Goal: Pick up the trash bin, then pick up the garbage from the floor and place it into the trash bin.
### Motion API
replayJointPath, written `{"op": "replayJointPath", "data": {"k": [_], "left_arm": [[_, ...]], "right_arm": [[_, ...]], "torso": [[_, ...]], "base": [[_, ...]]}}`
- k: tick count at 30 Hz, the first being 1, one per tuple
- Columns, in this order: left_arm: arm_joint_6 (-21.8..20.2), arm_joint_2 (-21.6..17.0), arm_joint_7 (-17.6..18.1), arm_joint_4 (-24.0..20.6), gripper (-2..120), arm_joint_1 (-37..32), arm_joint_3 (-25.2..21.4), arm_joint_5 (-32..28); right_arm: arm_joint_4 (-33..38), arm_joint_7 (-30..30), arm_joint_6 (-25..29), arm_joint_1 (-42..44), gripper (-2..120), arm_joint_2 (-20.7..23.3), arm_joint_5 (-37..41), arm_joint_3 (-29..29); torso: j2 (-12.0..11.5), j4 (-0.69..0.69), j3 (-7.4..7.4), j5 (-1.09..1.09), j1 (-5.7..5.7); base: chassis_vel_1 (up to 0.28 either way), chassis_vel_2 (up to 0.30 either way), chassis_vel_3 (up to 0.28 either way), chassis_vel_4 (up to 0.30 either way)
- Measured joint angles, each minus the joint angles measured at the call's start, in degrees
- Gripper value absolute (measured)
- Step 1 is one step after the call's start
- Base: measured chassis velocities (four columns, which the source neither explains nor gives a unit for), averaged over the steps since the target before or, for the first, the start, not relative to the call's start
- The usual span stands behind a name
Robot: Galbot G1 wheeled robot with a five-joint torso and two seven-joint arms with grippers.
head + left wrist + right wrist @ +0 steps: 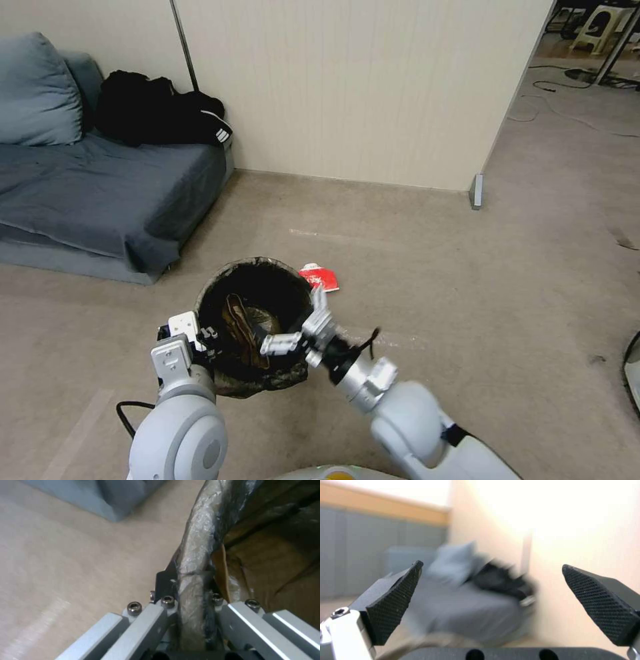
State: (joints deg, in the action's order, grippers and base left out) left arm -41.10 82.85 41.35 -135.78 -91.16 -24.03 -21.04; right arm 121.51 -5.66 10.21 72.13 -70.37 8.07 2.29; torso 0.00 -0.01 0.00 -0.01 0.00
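1. My left gripper (191,600) is clamped on the left rim of the small round trash bin lined with a dark brown-black plastic bag (230,275), one finger outside the wall and one inside, so I'm holding the bin up in front of me, just above the beige carpet floor (467,280)
2. In the left wrist view that crinkly bag-covered rim (196,545) runs straight between my fingers, with brown stuff inside the bin just past it
3. Looking down from my head, there's a brown cardboard-looking scrap (241,327) lying inside the bin
4. My right gripper (301,320) sits over the bin's right edge, fingers spread wide with nothing between them; the black textured pads (391,602) stand well apart in the right wrist view
5. A red snack wrapper with some white on it (320,277) lies flat on the carpet just beyond the bin, on its far right side
6. Off to my left there's a grey-blue sofa (100,193) with a pile of black clothes (160,117) at its end by the cream panelled wall (347,87)
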Motion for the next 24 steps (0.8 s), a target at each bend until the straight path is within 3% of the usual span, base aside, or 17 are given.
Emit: {"op": "replayJointPath", "data": {"k": [1, 2, 5, 13, 24], "left_arm": [[1.0, -0.1, -1.6, 0.8, 0, 0.0, -0.5, 4.1], [1.0, -0.1, -1.6, 0.8, 0, 0.0, -0.5, 4.1], [1.6, -0.2, -3.8, 1.4, 0, -0.6, -0.8, 6.9], [2.4, -0.5, -5.3, 1.5, 0, -0.7, -1.7, 7.8], [4.0, -0.7, -6.1, 1.5, 0, -1.2, -2.4, 8.3]], "right_arm": [[2.9, 1.4, -0.3, 1.7, 100, -1.2, -0.5, -3.3], [2.9, 1.4, -0.3, 1.7, 100, -1.2, -0.5, -3.3], [8.1, 7.5, -1.5, 9.7, 100, -4.8, -1.7, -10.6], [7.6, 13.4, 3.0, 24.5, 100, -8.9, -7.6, -14.2], [3.3, 13.8, 6.8, 28.2, 100, -10.4, -10.4, -15.0]], "torso": [[0.0, 0.01, 0.0, 0.0, 0.0], [0.0, 0.01, 0.0, 0.0, 0.0], [0.0, -0.02, 0.0, 0.0, 0.0], [0.0, 0.0, -0.01, 0.01, 0.0], [0.0, 0.01, 0.0, 0.01, 0.0]], "base": [[0.0, 0.0, 0.0, 0.0], [0.0, 0.0, 0.0, 0.0], [0.0, 0.0, 0.0, 0.0], [0.0, 0.0, 0.0, 0.0], [0.0, 0.0, 0.0, 0.0]]}}
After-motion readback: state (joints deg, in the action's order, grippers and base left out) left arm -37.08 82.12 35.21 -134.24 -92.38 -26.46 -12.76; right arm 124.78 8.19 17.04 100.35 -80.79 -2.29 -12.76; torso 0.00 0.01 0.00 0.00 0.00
